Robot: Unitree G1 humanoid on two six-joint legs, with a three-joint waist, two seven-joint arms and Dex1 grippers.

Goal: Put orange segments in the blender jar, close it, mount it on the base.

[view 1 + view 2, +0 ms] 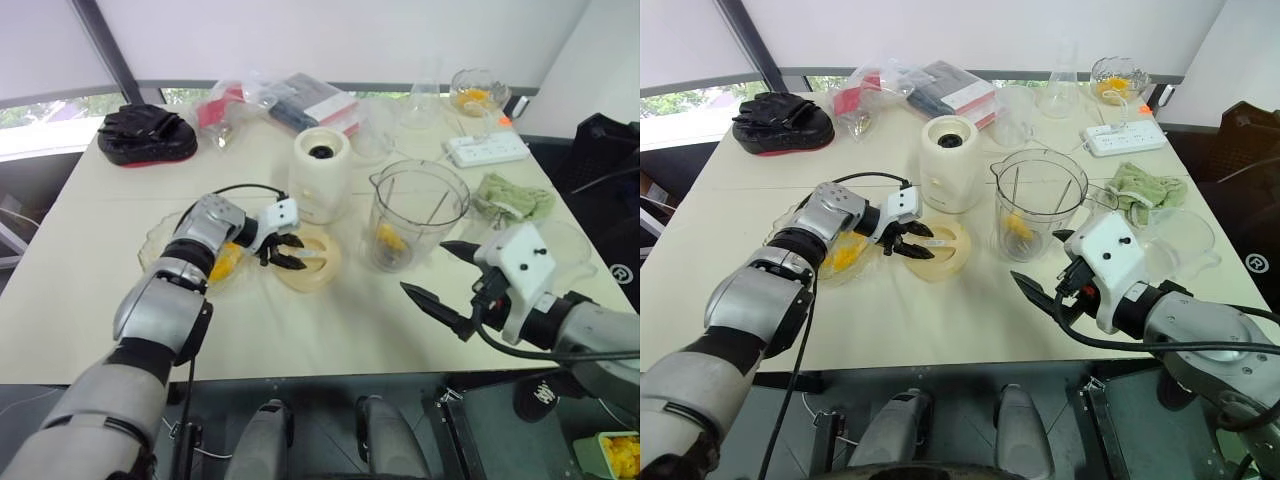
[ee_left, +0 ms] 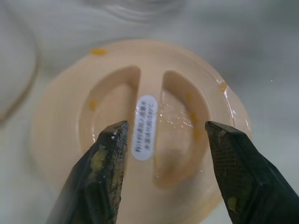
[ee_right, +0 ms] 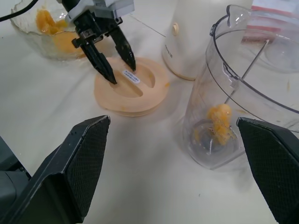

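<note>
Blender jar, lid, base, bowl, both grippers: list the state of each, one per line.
Blender jar: upright, uncovered, orange segments inside.
Lid: flat on the table, off the jar.
Base: upright, socket bare.
Bowl: holds orange pieces.
Left gripper: fingers straddling the lid's ridge.
Right gripper: open, holding nothing.

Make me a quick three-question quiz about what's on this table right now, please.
1. True or false: the blender jar already has orange segments inside.
2. What straddles the grip bar of the cream lid? A) the left gripper's fingers B) the right gripper's fingers C) a person's hand
3. Where is the base relative to the lid?

Key: 1. True. 2. A, one finger in each recess. 3. Just behind it, farther from the robot, with its dark socket uncovered.
</note>
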